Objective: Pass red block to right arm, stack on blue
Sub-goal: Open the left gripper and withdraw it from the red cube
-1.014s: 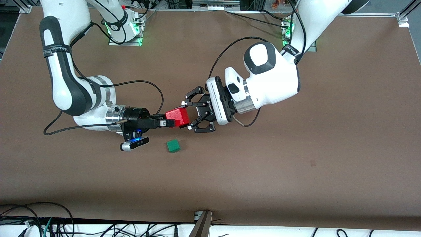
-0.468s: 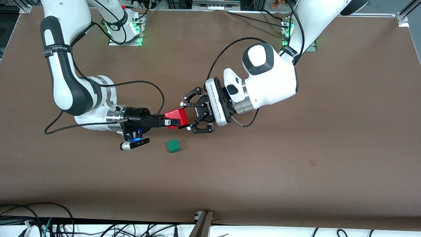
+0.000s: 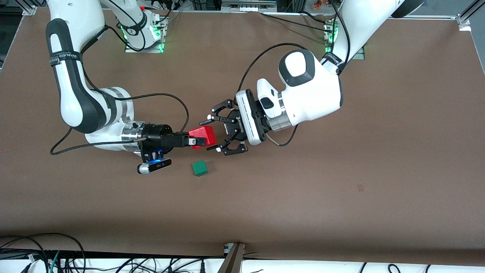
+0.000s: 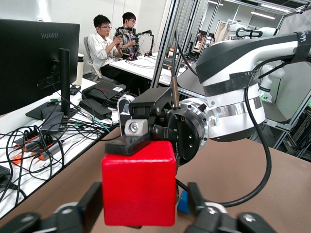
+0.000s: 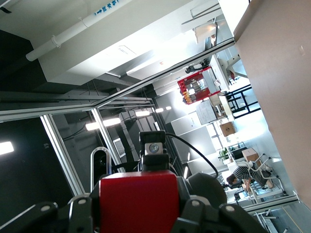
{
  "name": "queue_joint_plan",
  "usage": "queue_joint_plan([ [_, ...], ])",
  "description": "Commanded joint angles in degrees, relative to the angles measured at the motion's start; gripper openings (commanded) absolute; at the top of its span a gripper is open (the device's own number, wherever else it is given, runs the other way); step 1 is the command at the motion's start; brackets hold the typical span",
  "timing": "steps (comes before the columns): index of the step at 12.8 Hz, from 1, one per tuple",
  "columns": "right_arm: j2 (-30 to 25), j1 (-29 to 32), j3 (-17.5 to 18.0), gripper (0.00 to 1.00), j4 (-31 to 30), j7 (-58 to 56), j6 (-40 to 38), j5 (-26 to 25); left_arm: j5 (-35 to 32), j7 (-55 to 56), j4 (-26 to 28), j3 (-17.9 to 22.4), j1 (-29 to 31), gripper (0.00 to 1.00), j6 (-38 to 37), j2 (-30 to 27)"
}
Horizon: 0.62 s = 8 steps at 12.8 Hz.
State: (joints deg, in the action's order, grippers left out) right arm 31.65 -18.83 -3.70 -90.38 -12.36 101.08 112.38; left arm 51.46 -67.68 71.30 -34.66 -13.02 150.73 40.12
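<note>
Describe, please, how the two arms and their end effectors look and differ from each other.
The right arm is white with dark grey panels, a silver wrist cylinder, a slim black end effector and a blue-lit camera. The left arm is bulkier and white; its black linkage-finger end effector sits on a white flange. Black cables trail from both.

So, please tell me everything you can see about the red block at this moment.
The red block is a small plain cube, matte, evenly red with crisp edges and no markings. It is held in the air above the brown table, slightly tilted, above the green cube. The right gripper is shut on it, one slim black finger lying across a face. The left gripper is open, its fingers standing on either side of the block without pressing it.
</note>
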Motion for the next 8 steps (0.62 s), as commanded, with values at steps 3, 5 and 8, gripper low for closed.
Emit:
queue_joint_plan([
  [3, -0.6, 1.9, -0.3, 0.0, 0.1, -0.1, -0.1, 0.4, 1.4, -0.8, -1.3, 0.6, -0.7, 1.0, 0.2, 0.1],
  [5, -0.6, 3.6, -0.4, 0.0, 1.2, 0.1, -1.2, -4.9, 1.4, -1.2, 0.5, 2.8, -0.4, 1.0, -0.3, -1.3],
  [8, -0.8, 7.0, -0.4, 0.0, 5.4, 0.8, -2.3, -18.8, 1.5, -0.9, 4.1, 6.1, 1.2, 1.0, -7.3, -4.5],
])
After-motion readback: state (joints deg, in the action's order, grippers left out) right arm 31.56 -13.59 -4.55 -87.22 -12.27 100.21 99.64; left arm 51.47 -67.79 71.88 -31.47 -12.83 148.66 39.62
